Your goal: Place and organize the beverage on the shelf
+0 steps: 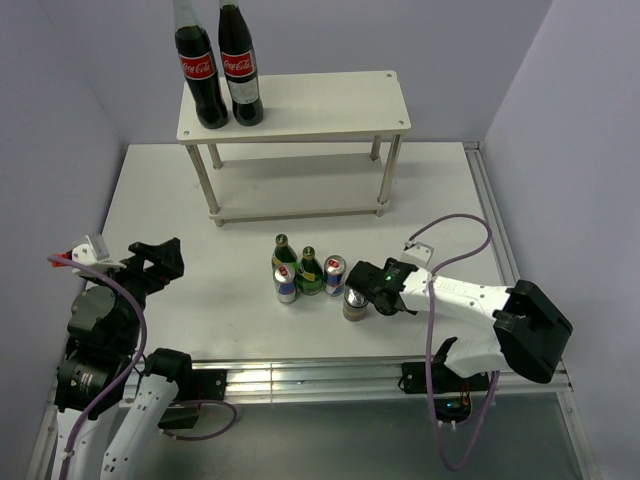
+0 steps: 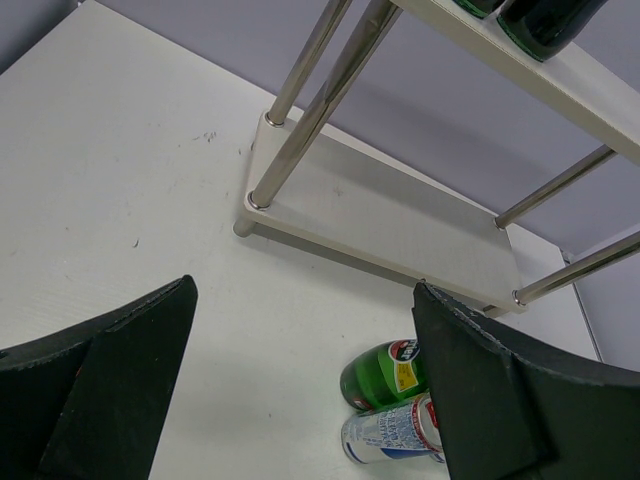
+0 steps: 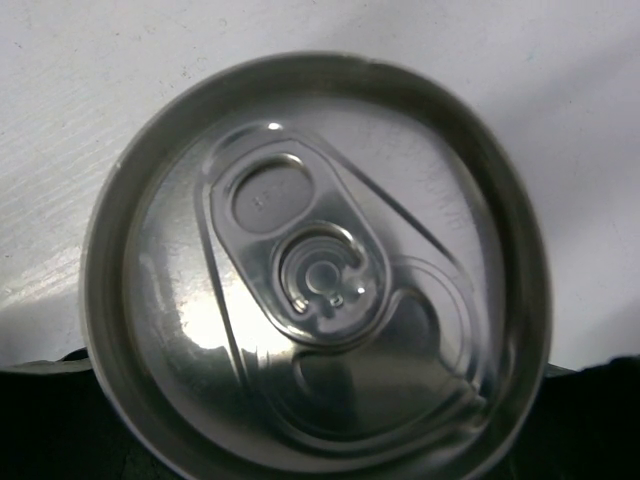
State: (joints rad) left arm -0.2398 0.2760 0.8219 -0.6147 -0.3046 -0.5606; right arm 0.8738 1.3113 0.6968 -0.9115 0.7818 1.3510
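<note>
The white two-tier shelf stands at the back; its lower board also shows in the left wrist view. Two green bottles and two blue-and-silver cans stand clustered mid-table. My right gripper is shut on a dark can beside the cluster. That can's silver top fills the right wrist view, with the right gripper round it and dark fingers at the lower corners. A second black can is not in view. My left gripper is open and empty at the left; past it I see a green bottle and a blue-and-silver can.
Two large cola bottles stand on the left end of the shelf's top board, their bases showing in the left wrist view. Metal rails run along the table's right and front edges. Purple walls close in the back and sides.
</note>
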